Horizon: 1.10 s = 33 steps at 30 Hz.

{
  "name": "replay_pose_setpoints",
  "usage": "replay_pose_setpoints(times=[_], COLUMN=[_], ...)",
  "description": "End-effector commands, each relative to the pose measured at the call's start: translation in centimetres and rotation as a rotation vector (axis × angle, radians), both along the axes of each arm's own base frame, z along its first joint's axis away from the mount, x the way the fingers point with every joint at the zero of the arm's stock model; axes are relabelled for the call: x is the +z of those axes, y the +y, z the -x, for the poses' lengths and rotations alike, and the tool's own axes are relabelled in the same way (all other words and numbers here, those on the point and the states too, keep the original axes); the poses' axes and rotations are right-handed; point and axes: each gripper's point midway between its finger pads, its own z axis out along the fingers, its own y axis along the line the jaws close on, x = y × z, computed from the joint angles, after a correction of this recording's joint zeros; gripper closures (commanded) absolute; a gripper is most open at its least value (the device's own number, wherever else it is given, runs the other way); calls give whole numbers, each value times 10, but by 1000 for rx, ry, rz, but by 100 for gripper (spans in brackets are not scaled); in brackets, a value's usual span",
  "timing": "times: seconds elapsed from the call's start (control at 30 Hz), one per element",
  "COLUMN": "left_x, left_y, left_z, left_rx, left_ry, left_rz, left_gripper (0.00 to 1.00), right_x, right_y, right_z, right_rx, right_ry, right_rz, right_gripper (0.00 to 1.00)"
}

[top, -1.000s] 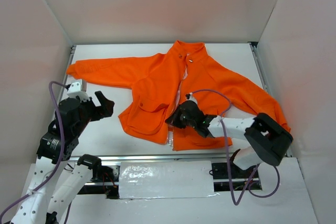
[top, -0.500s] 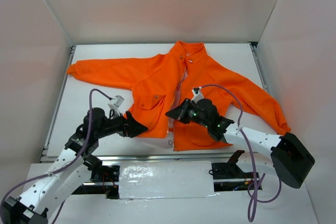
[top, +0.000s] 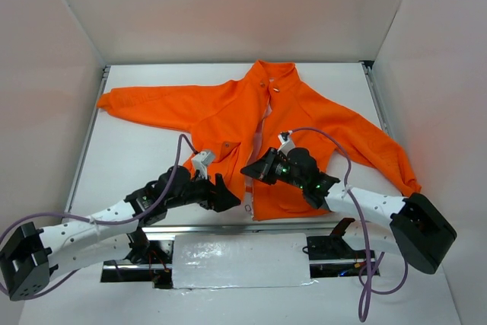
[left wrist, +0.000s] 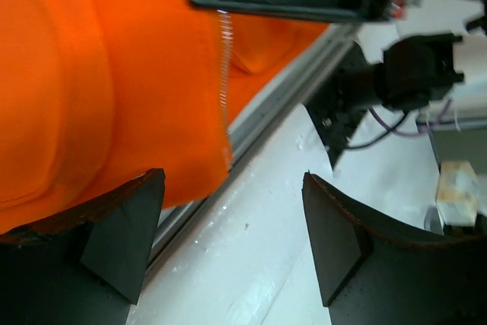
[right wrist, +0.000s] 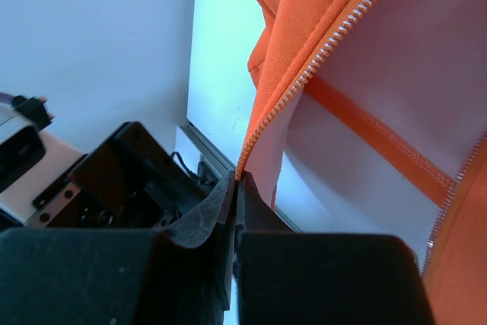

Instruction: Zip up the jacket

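Observation:
The orange jacket (top: 304, 119) lies flat on the table, collar at the far side, front open along the pale zipper (top: 259, 131). My right gripper (top: 248, 168) is shut on the zipper edge of the jacket's left front panel near the hem. In the right wrist view the jaws (right wrist: 237, 180) pinch the zipper tape, and the teeth (right wrist: 327, 51) run up and away. My left gripper (top: 228, 199) is open at the hem of the left panel. In the left wrist view its gripper (left wrist: 233, 188) holds nothing, with the orange hem (left wrist: 114, 97) and zipper teeth (left wrist: 223, 89) just beyond.
A metal rail (top: 190, 228) runs along the table's near edge, right below the hem. White walls enclose the table on three sides. A sleeve (top: 144, 104) stretches to the far left, the other (top: 380, 150) to the right. A purple cable (top: 319, 138) loops over the jacket.
My left arm has swung from the left side across to the jacket's hem beside the right gripper. The right gripper stays shut on the zipper edge, shifted slightly.

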Motion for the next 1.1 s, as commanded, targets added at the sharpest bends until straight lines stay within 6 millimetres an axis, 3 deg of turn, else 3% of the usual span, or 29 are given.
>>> replay_pose_setpoints(times=[0.0,0.3,0.57,0.77,1.07], left_x=[18,1,6,8,-16], left_y=[-2,-4,-24,-32,-33], left_z=[-27,-33,-31,-28,-26], left_rx=[154,186,118,88,85], left_ry=[-37,-4,-3,6,50], left_rz=[15,-37,22,60,45], left_gripper=[15,22,22,27,32], right_x=[22,20,17,9,2], right_y=[1,3,5,4,3], right_z=[1,7,6,1,0], right_rx=[11,39,42,10,-22], right_ry=[-59,-48,-34,-3,32], right_rz=[-47,-55,-55,-46,-67], right_gripper=[100,100,100,100,100])
